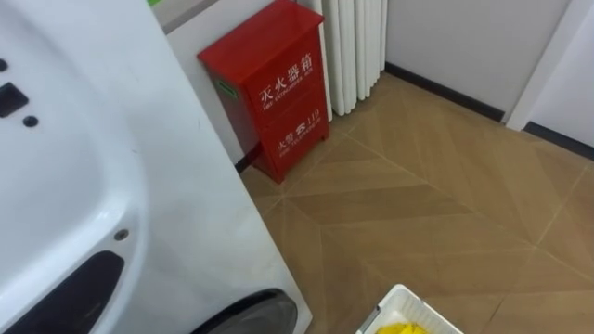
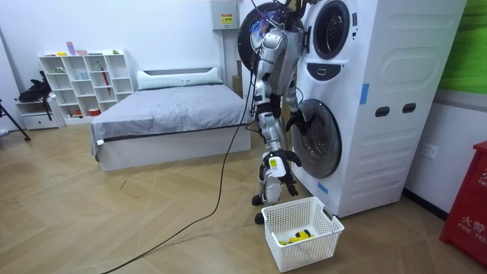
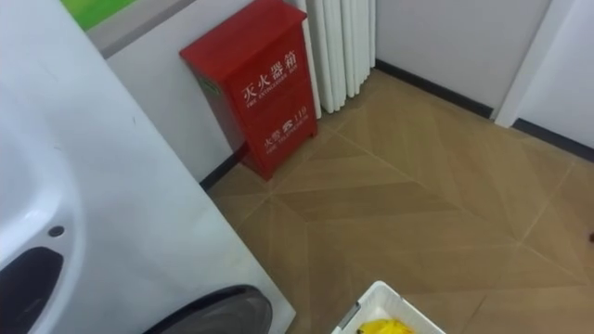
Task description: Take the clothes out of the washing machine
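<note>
Left eye view: the white washing machine (image 1: 93, 139) fills the left side, with the dark rim of a round door at the bottom edge. Past it a red cabinet (image 1: 274, 88) stands against the wall, just beside a white radiator (image 1: 357, 46). At the bottom edge is a corner of a white basket (image 1: 399, 299) on the wooden floor, with yellow clothing (image 1: 401, 327) inside it.

Right eye view: the same scene, with the basket corner and the yellow clothing again at the bottom edge.

Room view: this adds the robot itself. It stands close to the front of the stacked machine, with the basket on the floor at its feet. Its right hand (image 2: 275, 169) hangs low, just above the basket's rim, the fingers loosely spread and holding nothing. Behind are a bed (image 2: 175, 114) and a white shelf (image 2: 84, 80).
</note>
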